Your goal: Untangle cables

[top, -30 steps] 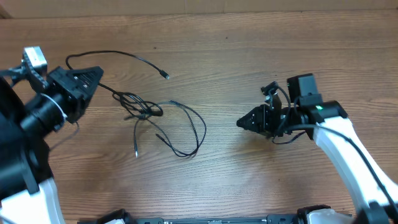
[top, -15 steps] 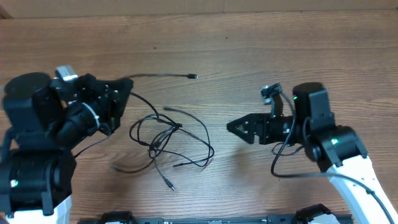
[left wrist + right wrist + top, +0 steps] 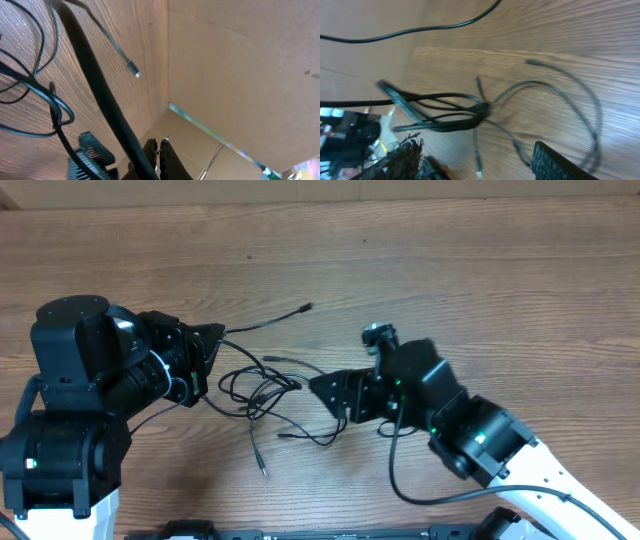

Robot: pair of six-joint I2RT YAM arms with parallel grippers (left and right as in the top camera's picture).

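The cables [image 3: 262, 392] are thin black cords in a loose tangle on the wooden table, between my two grippers. One plug end [image 3: 307, 307] points to the far right, another [image 3: 263, 472] lies toward the near edge. My left gripper [image 3: 208, 348] is at the tangle's left edge. In the left wrist view its jaws [image 3: 158, 150] are pressed together, and a black cord [image 3: 95, 85] runs up from them. My right gripper [image 3: 327, 392] is at the tangle's right edge. In the right wrist view its fingers [image 3: 472, 157] are wide apart over the knot [image 3: 481, 110], holding nothing.
A cardboard wall [image 3: 240, 60] stands along the table's far edge. The bare wooden tabletop [image 3: 480, 290] stretches to the far right. The right arm's own thick wire [image 3: 400, 480] loops by the near edge.
Both arms have swung in toward the middle. The tangle has been dragged right and nearer, with the long cord's plug moving right. The right gripper has moved left to the tangle.
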